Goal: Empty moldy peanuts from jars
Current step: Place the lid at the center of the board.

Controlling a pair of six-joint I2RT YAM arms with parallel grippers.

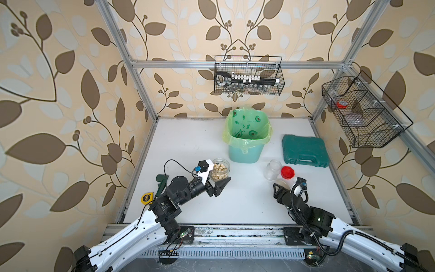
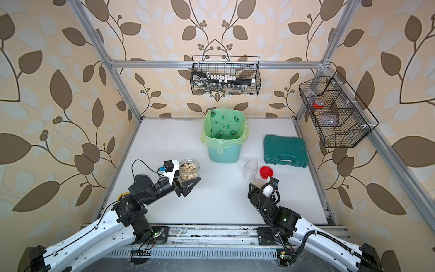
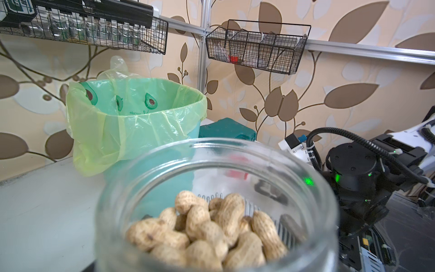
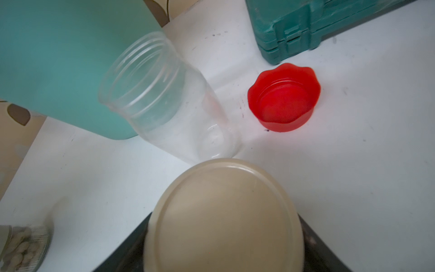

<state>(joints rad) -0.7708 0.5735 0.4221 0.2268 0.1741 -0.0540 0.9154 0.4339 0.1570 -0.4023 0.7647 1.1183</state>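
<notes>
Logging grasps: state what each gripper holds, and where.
Left gripper: open peanut jar, clamped across its sides. Right gripper: beige lid, gripped across its rim.

I work in a robot test cell dressed up as a home, not a real room. The leaf-patterned wallpaper [image 1: 58, 94] hangs as flat panels on a bare aluminium frame [image 1: 179, 64], and the white tabletop [image 1: 247, 202] ends at a slotted mounting rail [image 1: 235, 232]. Wire baskets [image 1: 281, 77] clip to the frame, with a lined bin [image 1: 244, 154] and green tool case [image 1: 304, 152] as household props.
</notes>
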